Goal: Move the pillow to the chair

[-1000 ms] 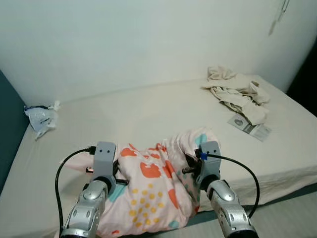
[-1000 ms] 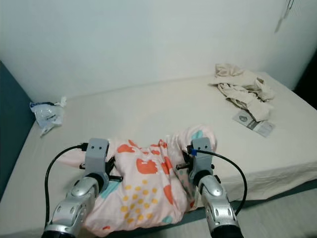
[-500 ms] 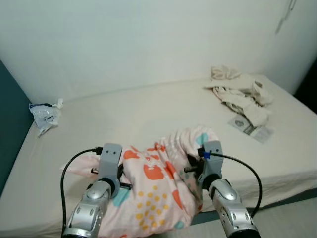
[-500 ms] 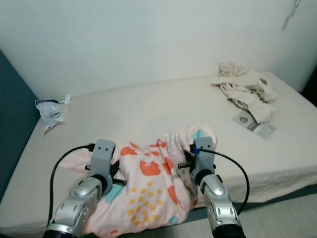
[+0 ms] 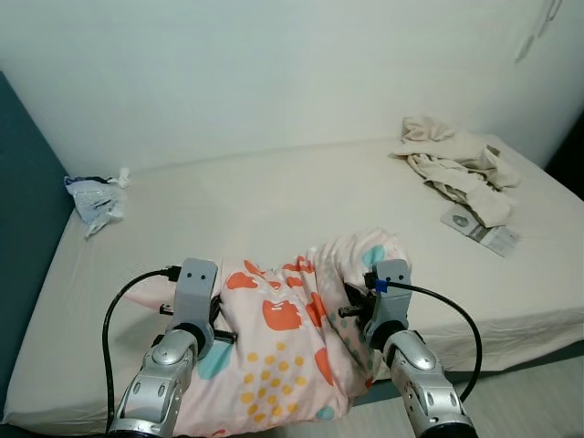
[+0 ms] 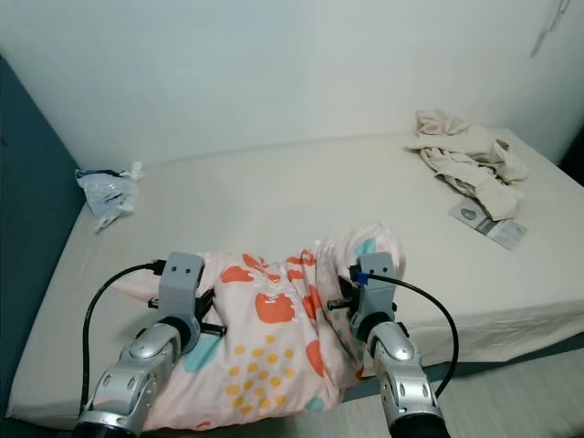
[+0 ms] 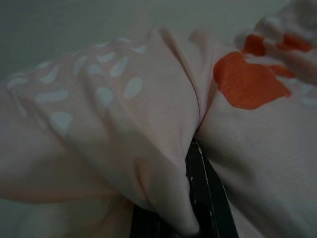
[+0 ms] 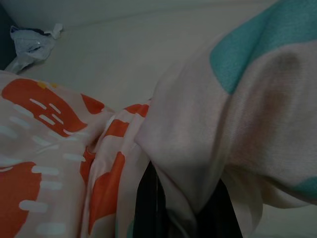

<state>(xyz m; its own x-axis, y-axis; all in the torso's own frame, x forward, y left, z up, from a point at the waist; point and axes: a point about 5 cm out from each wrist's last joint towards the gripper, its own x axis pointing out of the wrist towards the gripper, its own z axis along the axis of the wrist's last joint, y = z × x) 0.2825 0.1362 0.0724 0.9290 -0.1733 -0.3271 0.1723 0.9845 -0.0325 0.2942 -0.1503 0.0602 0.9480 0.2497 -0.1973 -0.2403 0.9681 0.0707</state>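
Holding: the pillow [image 5: 287,351] is pinched at both ends, sagging over the near edge of the bed [image 5: 274,210] between the two arms
Left gripper [image 5: 212,321]: fingers clamped on a fold of pink fabric at the pillow's left end
Right gripper [image 5: 352,315]: fingers clamped on a bunched fold at the right end
Long axis: runs side to side between the grippers, each equally near its own end
Chair: not in sight, so I judge the carry means turning away from the bed
Elsewhere: crumpled clothes [image 5: 456,164] at the far right, plastic bag [image 5: 93,196] at the far left

A cream-sheeted bed [image 5: 274,196] stands against a white wall [image 5: 274,73], teal panel [image 5: 23,182] alongside.
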